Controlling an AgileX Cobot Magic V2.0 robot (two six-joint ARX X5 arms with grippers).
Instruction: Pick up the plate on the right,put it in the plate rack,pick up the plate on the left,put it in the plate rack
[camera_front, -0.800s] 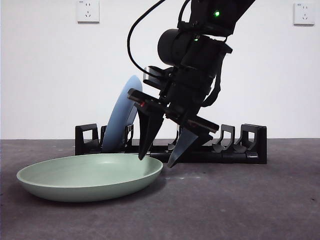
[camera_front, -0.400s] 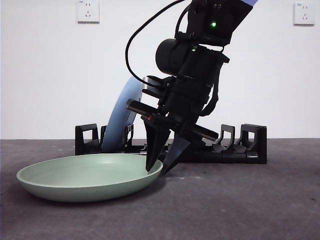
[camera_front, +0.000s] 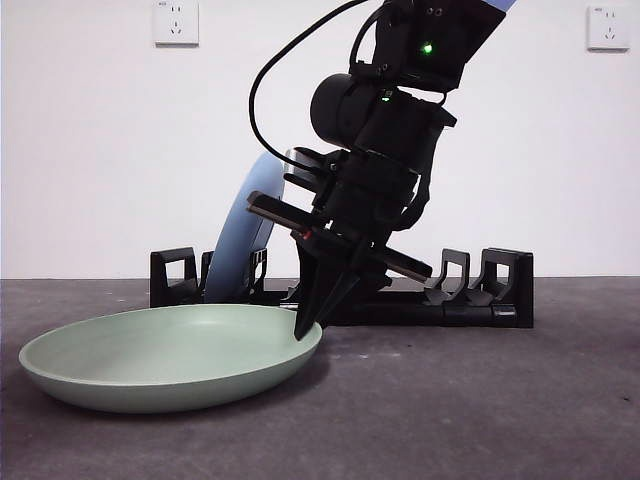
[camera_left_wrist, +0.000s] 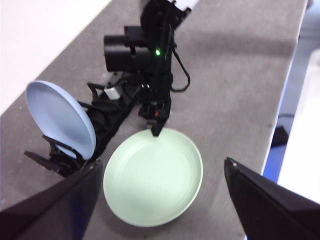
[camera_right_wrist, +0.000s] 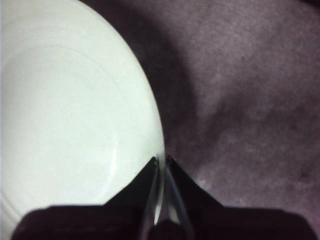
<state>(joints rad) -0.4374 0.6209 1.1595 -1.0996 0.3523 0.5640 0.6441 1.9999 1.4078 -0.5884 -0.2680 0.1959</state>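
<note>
The pale green plate (camera_front: 170, 365) lies flat on the grey table in front of the plate rack (camera_front: 490, 290). My right gripper (camera_front: 305, 330) comes down from above and is shut on the green plate's right rim; the right wrist view shows its jaws (camera_right_wrist: 161, 160) pinching the thin edge of that plate (camera_right_wrist: 65, 115). A light blue plate (camera_front: 245, 230) stands tilted in the rack's left end. My left gripper (camera_left_wrist: 162, 161) hangs open high above, looking down on the green plate (camera_left_wrist: 155, 175), the blue plate (camera_left_wrist: 60, 117), the rack (camera_left_wrist: 107, 125) and the right gripper (camera_left_wrist: 156, 132).
Several free prong slots run along the rack's right half (camera_front: 455, 275). A white wall with two sockets (camera_front: 176, 22) stands behind it. The table's edge (camera_left_wrist: 287, 95) shows in the left wrist view, beyond the green plate.
My right gripper's jaws have come down and shut on the green plate's right rim. The plate has shifted slightly left.
</note>
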